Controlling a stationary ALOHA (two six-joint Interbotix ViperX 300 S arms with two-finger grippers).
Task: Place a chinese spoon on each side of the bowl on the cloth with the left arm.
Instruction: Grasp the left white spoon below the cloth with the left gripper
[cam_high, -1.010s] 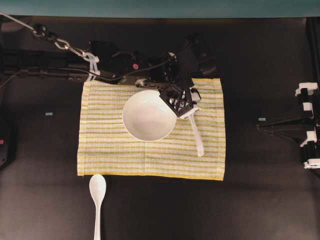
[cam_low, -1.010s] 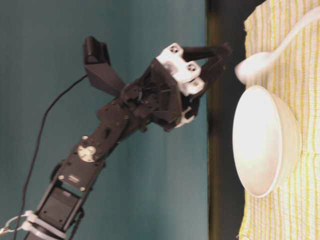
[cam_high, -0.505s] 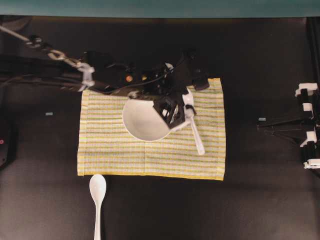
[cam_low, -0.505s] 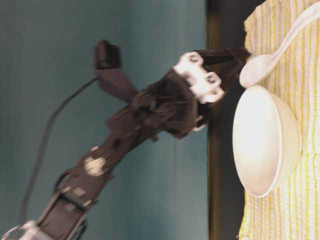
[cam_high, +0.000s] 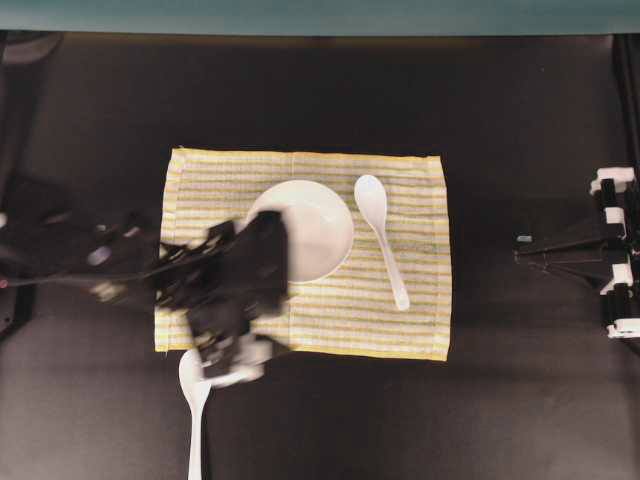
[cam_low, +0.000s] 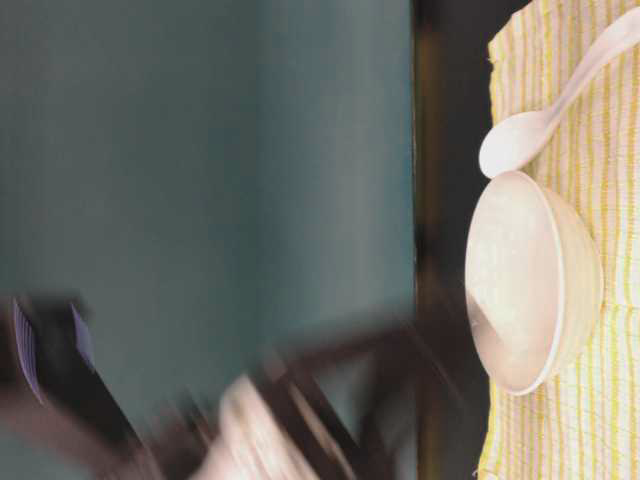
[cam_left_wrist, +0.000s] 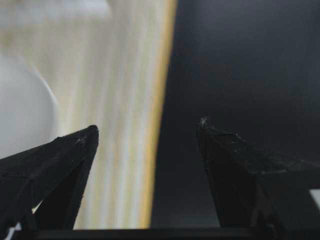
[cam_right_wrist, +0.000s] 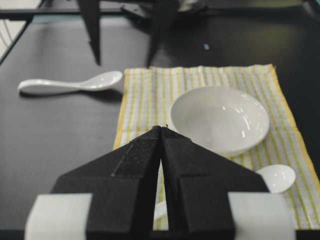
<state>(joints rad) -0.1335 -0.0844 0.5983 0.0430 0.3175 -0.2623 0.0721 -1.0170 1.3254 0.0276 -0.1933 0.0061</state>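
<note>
The white bowl (cam_high: 305, 228) sits on the striped cloth (cam_high: 400, 320). One white chinese spoon (cam_high: 380, 235) lies on the cloth just right of the bowl. Another chinese spoon (cam_high: 195, 405) lies on the black table in front of the cloth's front left corner. My left arm (cam_high: 190, 285) is blurred with motion over that corner. Its left gripper (cam_high: 228, 358) hangs well above the cloth's front edge, open and empty, and the left gripper (cam_left_wrist: 147, 127) straddles the cloth's yellow hem (cam_left_wrist: 157, 125). The right gripper (cam_right_wrist: 162, 128) is shut and empty at the table's right edge.
The right arm (cam_high: 610, 250) rests at the far right, clear of the cloth. Black table (cam_high: 520, 400) lies all round the cloth. A teal wall (cam_high: 320, 15) runs along the back. The bowl (cam_low: 530, 280) and the placed spoon (cam_low: 515, 140) are apart.
The left gripper opened wider and left the spoon lying right of the bowl. The left arm swung from behind the bowl to the cloth's front left corner.
</note>
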